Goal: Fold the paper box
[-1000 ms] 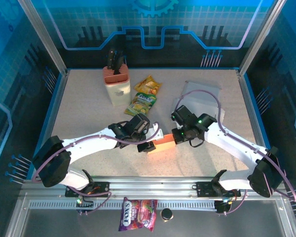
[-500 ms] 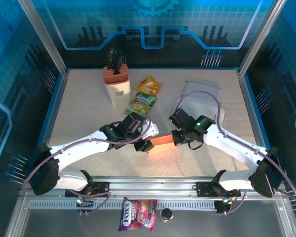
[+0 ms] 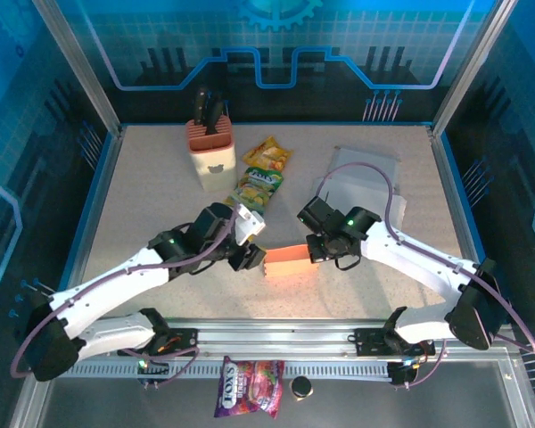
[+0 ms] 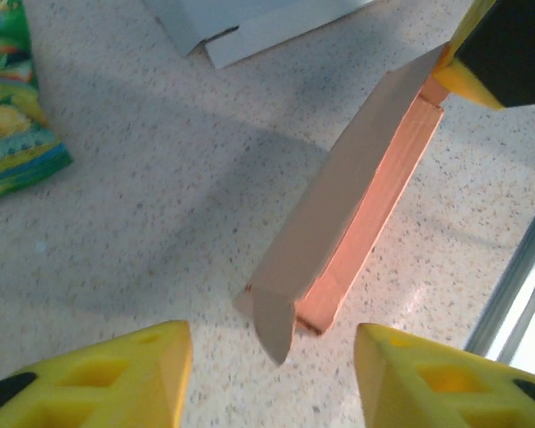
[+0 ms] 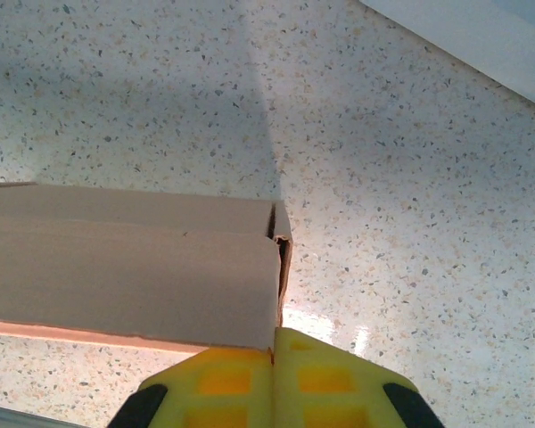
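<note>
Two grippers meet at the box [image 3: 288, 262]. The right gripper [image 5: 275, 355] is clamped on the box's near end edge, arm stretched low. The left gripper [image 4: 272, 357] stands half open, holding nothing. The box's other end lies just ahead, between its fingers [image 4: 116, 379], untouched.

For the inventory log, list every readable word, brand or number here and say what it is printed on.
"FOX'S": on the purple candy bag at the near edge of the top view.
Too blurred to read: the print on the yellow-green snack packets.
None visible on the orange paper box.
</note>
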Controlling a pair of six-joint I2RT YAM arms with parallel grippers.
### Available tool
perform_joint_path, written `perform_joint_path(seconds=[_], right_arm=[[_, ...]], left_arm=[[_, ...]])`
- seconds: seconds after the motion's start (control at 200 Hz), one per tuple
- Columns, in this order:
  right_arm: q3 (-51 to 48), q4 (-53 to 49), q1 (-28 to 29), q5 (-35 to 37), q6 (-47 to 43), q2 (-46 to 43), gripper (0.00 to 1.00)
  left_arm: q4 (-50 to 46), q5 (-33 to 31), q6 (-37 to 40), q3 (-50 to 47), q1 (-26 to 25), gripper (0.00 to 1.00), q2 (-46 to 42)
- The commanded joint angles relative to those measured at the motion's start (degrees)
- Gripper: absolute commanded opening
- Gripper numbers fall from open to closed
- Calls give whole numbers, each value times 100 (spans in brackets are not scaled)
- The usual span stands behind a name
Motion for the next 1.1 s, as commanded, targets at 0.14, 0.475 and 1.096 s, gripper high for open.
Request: perform_joint_path(seconds=[0.14,0.475,1.096], right_arm=[[220,-149,72,15,145,148,0],[212,-157,70,-43,158,149,0],[142,-113,15,-87,167,86,0]], left_arm=[[-1487,1214,-434,586,330,46,242],[-1706,1030,-131,1358,283,46,1301],[-1637,366,138,1400,-62,30,1826]])
